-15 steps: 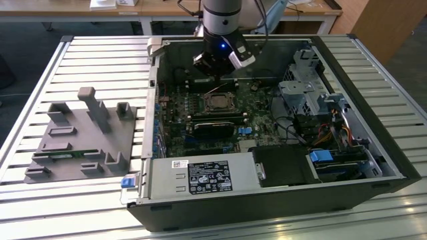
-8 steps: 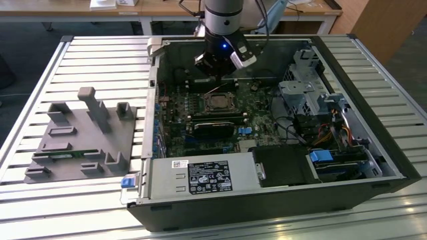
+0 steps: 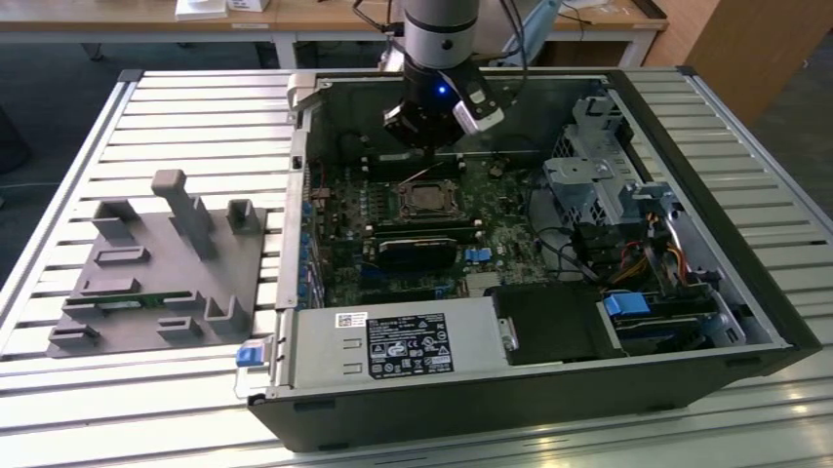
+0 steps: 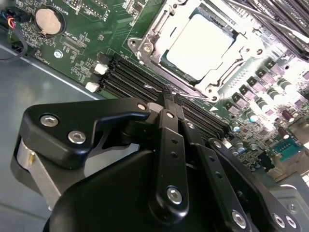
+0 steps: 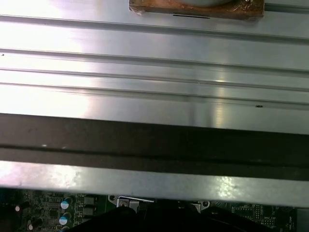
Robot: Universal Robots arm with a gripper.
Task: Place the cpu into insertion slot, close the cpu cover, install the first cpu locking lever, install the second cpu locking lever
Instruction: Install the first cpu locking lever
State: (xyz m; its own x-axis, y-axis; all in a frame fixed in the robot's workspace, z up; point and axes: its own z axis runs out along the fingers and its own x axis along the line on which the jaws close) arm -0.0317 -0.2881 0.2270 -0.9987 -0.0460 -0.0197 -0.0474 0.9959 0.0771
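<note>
cpu (image 4: 200, 46) sits flat in the insertion slot (image 4: 145, 48) on the green motherboard (image 4: 82, 34), its pale metal face showing through the square cut-out of the cpu cover (image 4: 219, 79), which lies down over it. in the exterior view the socket (image 3: 427, 200) is near the middle of the board inside the open computer case (image 3: 547, 390), and the gripper (image 3: 430, 132) hangs just above and behind it, toward the case's far wall. in the second wrist view the gripper (image 4: 169, 99) shows its black fingers (image 4: 170, 140) drawn close together, tips meeting beside the socket's edge next to the long memory slots (image 4: 135, 79), holding nothing that i can make out. a grey fixture (image 3: 156, 268) stands on the slatted table (image 3: 195, 107), at the exterior view's left.
</note>
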